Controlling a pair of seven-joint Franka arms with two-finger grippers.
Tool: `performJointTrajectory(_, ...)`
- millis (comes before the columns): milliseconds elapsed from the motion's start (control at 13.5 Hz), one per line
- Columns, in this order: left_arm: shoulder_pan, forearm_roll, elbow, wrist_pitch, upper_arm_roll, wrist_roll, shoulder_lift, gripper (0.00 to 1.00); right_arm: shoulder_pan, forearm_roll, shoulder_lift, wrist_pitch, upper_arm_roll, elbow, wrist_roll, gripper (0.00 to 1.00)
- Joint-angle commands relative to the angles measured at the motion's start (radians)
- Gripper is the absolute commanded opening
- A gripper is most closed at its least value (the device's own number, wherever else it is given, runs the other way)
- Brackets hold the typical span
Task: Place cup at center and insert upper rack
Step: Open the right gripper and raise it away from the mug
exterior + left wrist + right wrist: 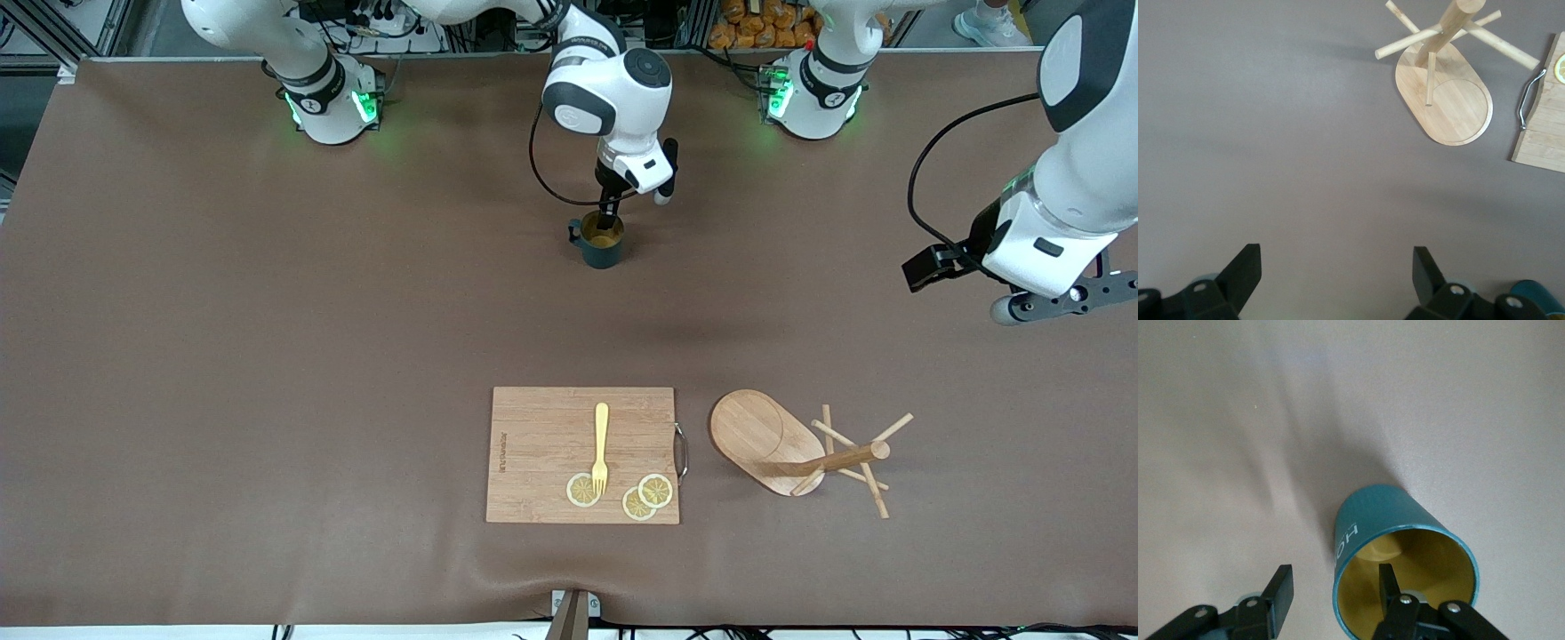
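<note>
Board [542,453] print unreadable; cup [1401,567] reads "HO", perhaps.

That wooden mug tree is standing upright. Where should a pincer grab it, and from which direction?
Probably the round central post of the mug tree, taken from above: it stands upright above the table, with bare stretches between the pegs. The oval base lies flat and looks too broad. The open left pincer hovers nearby.
</note>
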Motion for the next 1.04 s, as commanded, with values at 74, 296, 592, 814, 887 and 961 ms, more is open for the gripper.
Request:
performJointTrajectory(74, -0.014, -0.011, 0.01, -0.007, -0.013, -0.059, -0.007, 1.0, -0.005, -0.025, 0.004, -0.006, 0.009, 0.028, 0.006, 1.0)
performJointTrajectory(296, -0.017, -0.011, 0.01, -0.013, -0.013, -0.092, -0.011, 1.0, -0.007, -0.024, -0.002, -0.012, 0.011, 0.04, 0.007, 1.0)
performJointTrajectory(592, -0.017, -0.048, 0.01, -0.013, -0.001, -0.095, -0.012, 1.0, -0.071, 0.001, -0.08, -0.109, 0.047, 0.054, -0.002, 1.0)
performJointTrajectory(814, -0.034, -0.054, 0.01, -0.014, 0.01, -0.095, -0.012, 1.0, -0.248, 0.089, -0.227, -0.288, 0.142, 0.058, 0.0, 1.0)
performJointTrajectory(887, -0.053, -0.056, 0.01, -0.014, 0.028, -0.101, -0.014, 1.0, -0.319, 0.125, -0.273, -0.346, 0.168, 0.078, -0.002, 1.0)
performJointTrajectory(961, -0.078, -0.065, 0.01, -0.014, 0.053, -0.116, -0.014, 1.0, -0.385, 0.152, -0.314, -0.415, 0.181, 0.106, -0.002, 1.0)
